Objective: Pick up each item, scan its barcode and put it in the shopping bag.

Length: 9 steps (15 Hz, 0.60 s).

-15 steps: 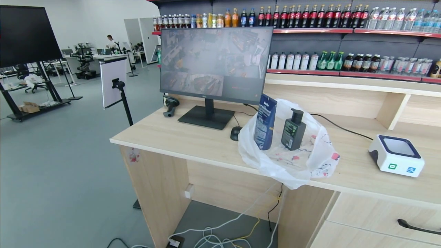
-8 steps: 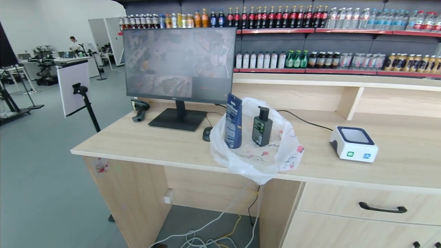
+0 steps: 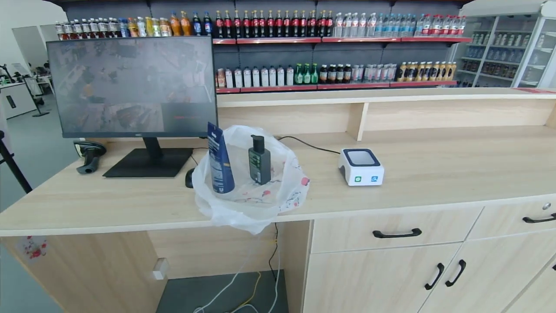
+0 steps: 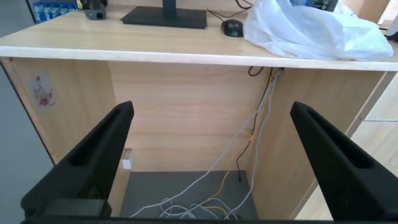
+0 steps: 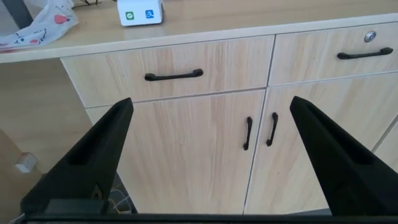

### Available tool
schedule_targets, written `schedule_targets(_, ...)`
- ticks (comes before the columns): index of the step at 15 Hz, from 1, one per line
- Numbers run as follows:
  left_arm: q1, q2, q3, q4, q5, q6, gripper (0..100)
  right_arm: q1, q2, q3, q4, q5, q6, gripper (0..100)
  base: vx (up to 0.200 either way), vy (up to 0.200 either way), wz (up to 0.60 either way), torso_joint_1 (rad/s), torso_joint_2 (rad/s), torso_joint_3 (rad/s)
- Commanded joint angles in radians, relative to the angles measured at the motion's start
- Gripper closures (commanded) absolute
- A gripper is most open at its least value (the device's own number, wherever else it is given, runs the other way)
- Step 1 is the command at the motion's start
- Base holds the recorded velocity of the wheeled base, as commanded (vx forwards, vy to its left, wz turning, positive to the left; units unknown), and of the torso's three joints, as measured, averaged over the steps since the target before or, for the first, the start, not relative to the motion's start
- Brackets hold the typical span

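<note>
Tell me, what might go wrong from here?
The blue tube and pump bottle stand upright, close together; grabbing one might topple the other. The shopping bag droops over the counter edge, so a tug could drag it off. The left end effector faces dangling cables that might snag.

Light wood table (image 3: 438,169): monitor (image 3: 130,87) at rear left, handheld scanner (image 3: 89,156) beside its stand, mouse (image 3: 189,178) just beside shopping bag (image 3: 252,206) overhanging front edge, white scanner box (image 3: 360,167) to the right.

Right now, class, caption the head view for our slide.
Blue tube and dark pump bottle stand in the shopping bag on the counter, between monitor and white scanner.
</note>
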<state>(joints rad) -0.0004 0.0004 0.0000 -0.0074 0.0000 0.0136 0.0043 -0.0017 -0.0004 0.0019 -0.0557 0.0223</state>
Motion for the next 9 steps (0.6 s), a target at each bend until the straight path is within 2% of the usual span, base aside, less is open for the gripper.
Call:
schedule_targets(1, 0.000, 0.000, 0.000, 0.000, 0.000, -0.001, 0, 0.000, 0.002, 0.000, 0.000, 0.001, -0.001, 0, 0.000, -0.200, 0.00, -0.002, -0.01, 0.002)
schedule_targets(9, -0.001, 0.000, 0.000, 0.003, 0.000, 0.000, 0, 0.000, 0.002, 0.000, 0.000, 0.001, -0.018, 0, 0.000, -0.200, 0.00, 0.002, 0.00, -0.001)
